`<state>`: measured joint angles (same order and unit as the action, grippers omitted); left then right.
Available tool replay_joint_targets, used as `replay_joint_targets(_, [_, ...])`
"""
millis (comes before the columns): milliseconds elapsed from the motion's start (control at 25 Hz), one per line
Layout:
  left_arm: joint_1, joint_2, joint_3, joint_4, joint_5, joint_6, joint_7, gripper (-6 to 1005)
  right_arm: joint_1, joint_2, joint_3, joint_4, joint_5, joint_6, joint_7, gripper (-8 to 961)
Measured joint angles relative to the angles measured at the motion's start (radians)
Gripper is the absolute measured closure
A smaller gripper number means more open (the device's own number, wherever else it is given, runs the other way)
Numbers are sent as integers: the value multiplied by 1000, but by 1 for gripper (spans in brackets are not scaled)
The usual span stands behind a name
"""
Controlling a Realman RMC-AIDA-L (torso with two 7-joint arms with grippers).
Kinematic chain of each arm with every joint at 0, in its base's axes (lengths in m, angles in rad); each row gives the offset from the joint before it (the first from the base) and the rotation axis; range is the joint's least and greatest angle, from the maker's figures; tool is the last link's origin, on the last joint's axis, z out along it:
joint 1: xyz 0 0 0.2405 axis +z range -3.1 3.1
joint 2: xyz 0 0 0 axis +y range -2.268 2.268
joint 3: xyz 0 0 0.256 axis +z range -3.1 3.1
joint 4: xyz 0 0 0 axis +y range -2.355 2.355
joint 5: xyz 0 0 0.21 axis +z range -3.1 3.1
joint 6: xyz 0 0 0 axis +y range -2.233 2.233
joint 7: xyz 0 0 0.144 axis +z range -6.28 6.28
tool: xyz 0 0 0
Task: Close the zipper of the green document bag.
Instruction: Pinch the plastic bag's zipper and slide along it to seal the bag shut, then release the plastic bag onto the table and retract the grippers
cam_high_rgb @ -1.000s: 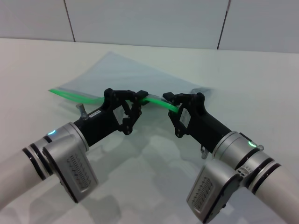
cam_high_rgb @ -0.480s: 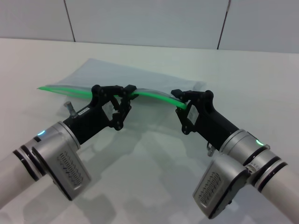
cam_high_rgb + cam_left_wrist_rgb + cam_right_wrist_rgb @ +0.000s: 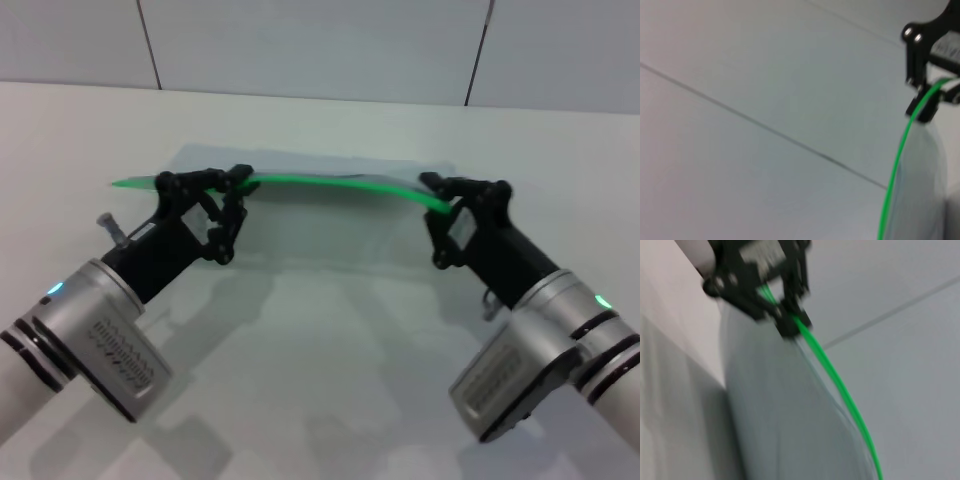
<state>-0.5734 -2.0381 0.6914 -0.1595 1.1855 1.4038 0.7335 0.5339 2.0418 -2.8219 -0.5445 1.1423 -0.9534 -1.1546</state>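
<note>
The green document bag (image 3: 330, 228) hangs off the table as a pale translucent sheet, held up by its top edge. Along that edge runs the zipper (image 3: 340, 184), a thin bright green strip bowed between both hands. My left gripper (image 3: 240, 181) is shut on the strip near its left end, and a short green tail sticks out past it. At the strip's right end, my right gripper (image 3: 447, 203) is shut on it. The slider tab is hidden. In the left wrist view, the zipper (image 3: 895, 170) leads to the right gripper (image 3: 932, 97). In the right wrist view, the zipper (image 3: 840, 382) leads to the left gripper (image 3: 785, 320).
The white table (image 3: 330, 390) spreads below the bag, carrying the bag's and both arms' shadows. Behind it stands a pale tiled wall (image 3: 320, 45) with dark seams.
Both grippers have moved apart and away from me, stretching the strip out. The left one has slid left along the zipper, the right one has gone right, and the bag hangs more edge-on.
</note>
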Motion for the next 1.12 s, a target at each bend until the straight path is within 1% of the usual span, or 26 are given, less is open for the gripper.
replay_joint_targets(280, [38, 3, -71, 0, -2, 17, -1, 919, -52, 0, 104, 35, 0, -26, 4, 905])
replay_joint_targets(600, [50, 1, -81, 0, -1, 27, -10, 920, -69, 1, 162, 76, 0, -38, 31, 900])
replay_joint_targets(720, [50, 0, -101, -4, -2, 38, -38, 920, -82, 3, 175, 87, 9, -80, 50, 896])
replay_joint_targets(840, [48, 0, -104, -5, -2, 75, -117, 919, -93, 5, 178, 88, 82, -159, 54, 893])
replay_joint_targets(880, [44, 0, -104, -5, 0, 98, -170, 919, -95, 6, 173, 87, 115, -192, 55, 892])
replay_joint_targets(920, [43, 0, -104, -5, 0, 103, -179, 885, -96, 6, 168, 86, 142, -219, 55, 891])
replay_joint_targets(1000, [40, 0, -104, -4, 3, 139, -250, 818, -101, 6, 156, 81, 180, -270, 63, 855])
replay_joint_targets(1080, [39, 0, -104, -3, 1, 199, -346, 750, -106, 6, 149, 77, 192, -310, 97, 819])
replay_joint_targets(1120, [39, 1, -104, -3, 1, 211, -368, 713, -109, 6, 148, 75, 193, -329, 125, 801])
